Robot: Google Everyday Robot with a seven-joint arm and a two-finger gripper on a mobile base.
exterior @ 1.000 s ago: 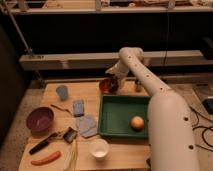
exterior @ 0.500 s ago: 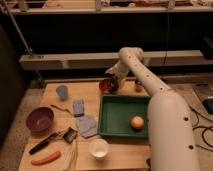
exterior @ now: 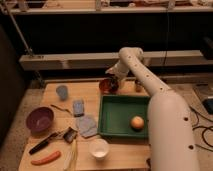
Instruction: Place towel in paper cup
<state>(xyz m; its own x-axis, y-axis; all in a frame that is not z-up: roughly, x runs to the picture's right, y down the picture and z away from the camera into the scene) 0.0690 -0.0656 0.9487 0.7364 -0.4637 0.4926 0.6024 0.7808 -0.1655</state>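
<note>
The towel (exterior: 87,125), a rumpled pale grey-blue cloth, lies flat on the wooden table just left of the green bin. The white paper cup (exterior: 99,148) stands upright near the front edge, a little below and right of the towel, with nothing visible inside. My gripper (exterior: 111,81) is at the back of the table, over a dark red bowl (exterior: 107,87), far from both towel and cup. It looks open with nothing in it. My white arm (exterior: 160,115) reaches up along the right side of the table.
A green bin (exterior: 116,111) holds a round orange fruit (exterior: 136,122). A blue sponge block (exterior: 78,107), a pale blue cup (exterior: 62,91) and a purple bowl (exterior: 40,119) sit to the left. A black-handled tool (exterior: 42,142), an orange carrot-like item (exterior: 46,158) and a yellow strip (exterior: 73,155) lie at the front left.
</note>
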